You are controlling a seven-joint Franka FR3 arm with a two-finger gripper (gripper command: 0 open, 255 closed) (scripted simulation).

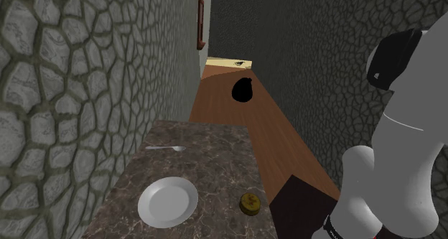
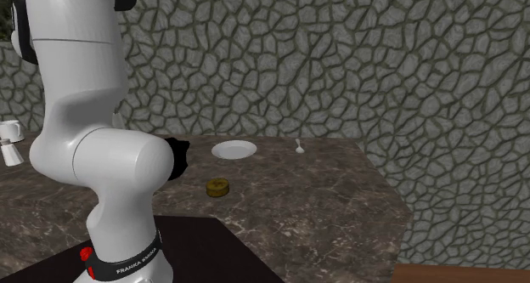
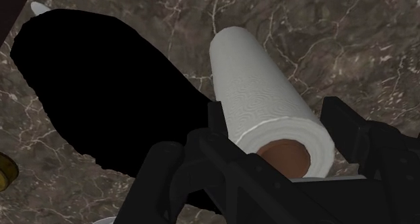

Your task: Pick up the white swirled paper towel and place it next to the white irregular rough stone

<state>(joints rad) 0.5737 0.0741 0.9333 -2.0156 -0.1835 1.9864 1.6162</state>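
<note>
A white paper towel roll (image 3: 269, 95) with a fine swirl pattern and a brown core sits between my black fingers (image 3: 217, 122), which stand open around it. My gripper (image 3: 279, 125) is open around the roll, above the dark marble counter (image 3: 323, 27). A large black shape (image 3: 101, 88) lies on the counter beside the roll. In the second exterior view a white lumpy object (image 2: 8, 141) shows at the left edge, left of the arm (image 2: 76, 111); I cannot tell what it is.
A white plate (image 1: 168, 201) (image 2: 233, 149), a small yellow-brown round thing (image 1: 249, 202) (image 2: 217, 187) and a pale utensil (image 1: 164, 149) (image 2: 299, 145) lie on the counter. A stone wall (image 1: 64, 94) runs along it. A wooden floor (image 1: 237, 119) stretches beyond.
</note>
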